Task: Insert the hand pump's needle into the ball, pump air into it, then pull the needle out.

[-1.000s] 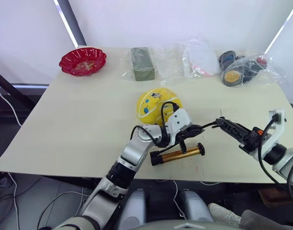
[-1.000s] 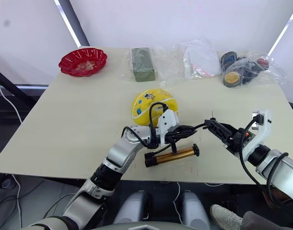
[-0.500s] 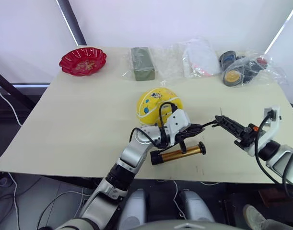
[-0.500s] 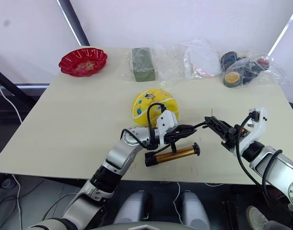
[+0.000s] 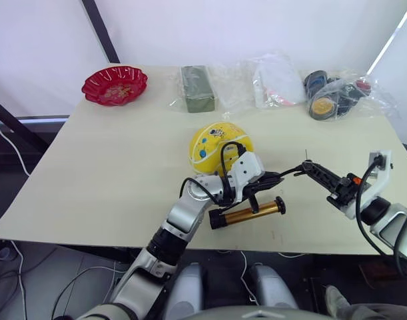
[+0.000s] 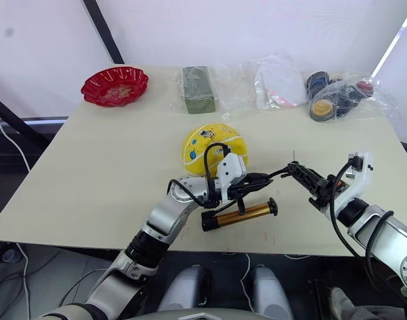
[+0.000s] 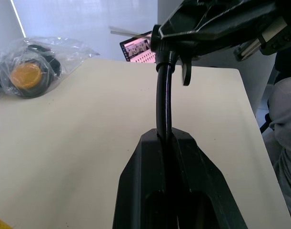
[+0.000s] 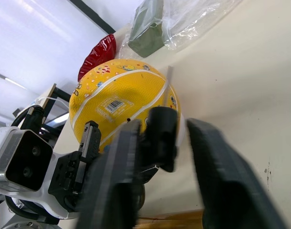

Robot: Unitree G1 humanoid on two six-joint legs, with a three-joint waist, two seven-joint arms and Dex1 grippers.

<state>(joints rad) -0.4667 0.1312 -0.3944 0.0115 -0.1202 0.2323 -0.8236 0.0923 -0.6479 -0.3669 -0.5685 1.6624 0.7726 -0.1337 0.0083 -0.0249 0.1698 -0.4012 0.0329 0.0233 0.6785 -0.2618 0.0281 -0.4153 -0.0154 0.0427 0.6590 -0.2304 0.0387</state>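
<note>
Beige desk [image 5: 110, 167] before a white wall, as I see it from the head camera. At the desk's middle sits the ball [image 5: 220, 145], yellow with white stripes, resting on the surface. Just nearer to me lies the hand pump [image 5: 246, 215], its gold-bronze cylinder flat on the desk, the black T-handle toward my right. Its thin black hose [image 5: 290, 173] runs from my left end effector [image 5: 268, 179] across to my right end effector [image 5: 312, 167]. My left end effector is closed on the hose; in the left wrist view the hose [image 7: 164, 102] rises out from between the two black fingers [image 7: 150, 181]. My right end effector is closing on the black fitting at the hose's end, and the needle [image 5: 306, 155] stands up from it as a thin metal tip, clear of the ball. In the right wrist view the fitting [image 8: 160, 136] sits between the fingers with the needle [image 8: 168, 78] pointing toward the ball [image 8: 121, 105].

Along the far edge I see a red scalloped bowl [image 5: 115, 85] at the left corner, a green block in plastic wrap [image 5: 197, 87], a clear bag with white contents [image 5: 276, 81], and a bag of dark round items [image 5: 336, 93] at the right.
</note>
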